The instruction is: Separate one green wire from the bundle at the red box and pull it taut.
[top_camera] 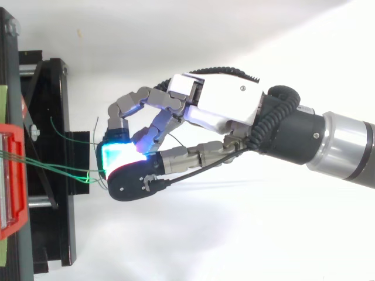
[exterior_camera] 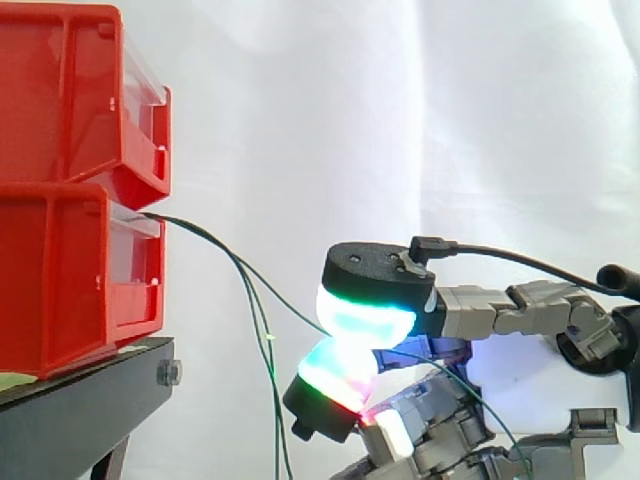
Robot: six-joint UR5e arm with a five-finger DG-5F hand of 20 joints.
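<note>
Pinching one thin green wire [exterior_camera: 290, 303] between two fingertip pads [exterior_camera: 365, 322] of the hand [top_camera: 220, 105], fingers curled in, pads pressed face to face, glowing cyan and green with a touch of red lower down. Reaching in from the right in the side view, with the pinch lower than the wire's exit and well to the right of the red box [exterior_camera: 70, 280].

Coming out at the front top edge of that red box, under a second red bin [exterior_camera: 70, 95] stacked on it, both on a black stand [exterior_camera: 80, 400] before a white curtain [exterior_camera: 400, 100]. Running from there as a dark, hair-thin line, down and right in a gentle arc to the pinch, bowed rather than straight. Carrying on past the pads and down toward the lower right, partly behind the hand.

Hanging apart from it, the rest of the bundle [exterior_camera: 272, 370]: a few like strands from the same exit, dropping steeply and close together to the bottom edge, brighter green where lit.

Seen from above as several near-parallel green lines crossing from the box over the stand to the fingertips, bunched just left of the glowing pad, with two loose ends curling up nearby.
</note>
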